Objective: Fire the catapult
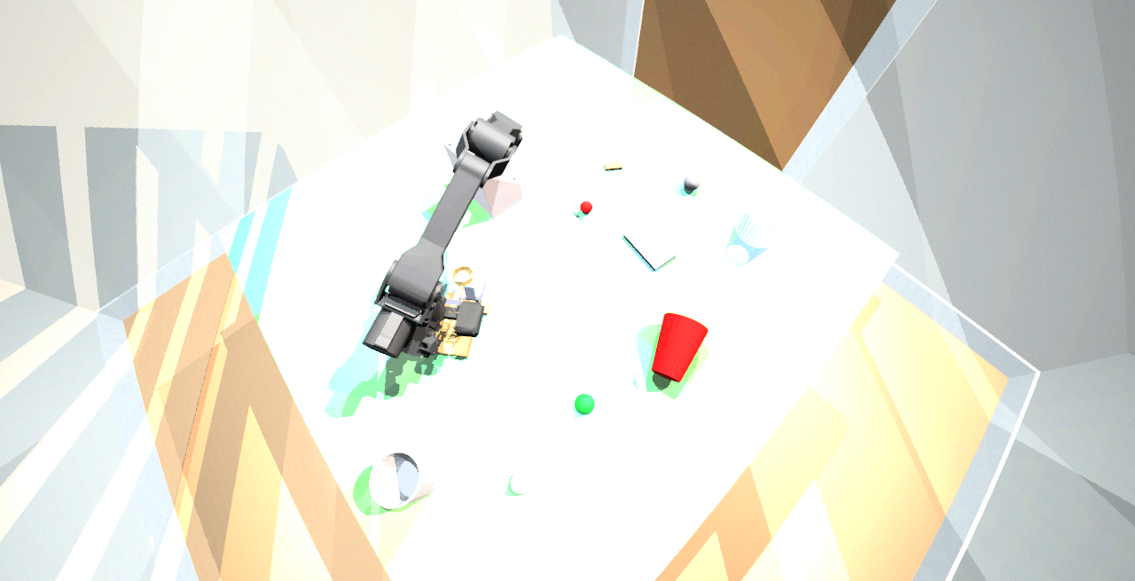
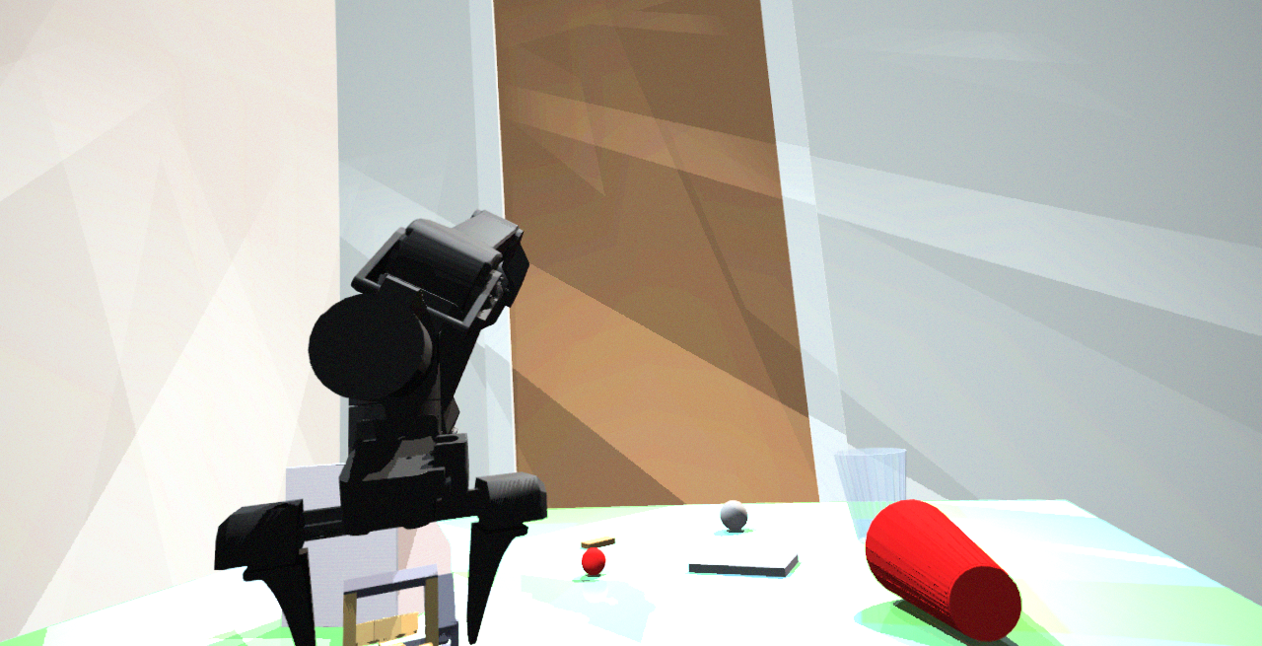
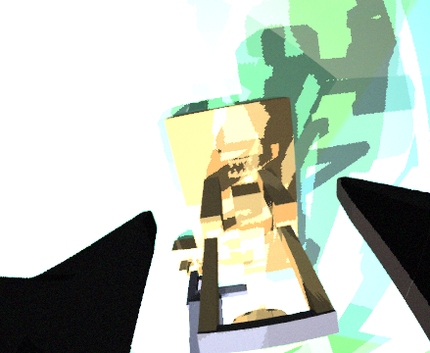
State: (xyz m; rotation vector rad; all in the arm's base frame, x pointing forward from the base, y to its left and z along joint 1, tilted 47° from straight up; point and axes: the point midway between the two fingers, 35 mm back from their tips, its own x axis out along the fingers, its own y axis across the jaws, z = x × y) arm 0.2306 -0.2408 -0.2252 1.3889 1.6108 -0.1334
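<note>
My gripper is open and empty, its fingers spread wide on both sides of the wooden catapult and pointing down over it. No ball shows on the visible part of the catapult. The white mug stands upright at the lower left in the top view. A red ball, a grey ball, a green ball and a white ball lie apart on the table. I cannot tell which is the task's ball.
A red cup lies on its side; a clear cup stands beyond. There are a flat slab, a small wooden block and a pale box. A ring is beside the catapult.
</note>
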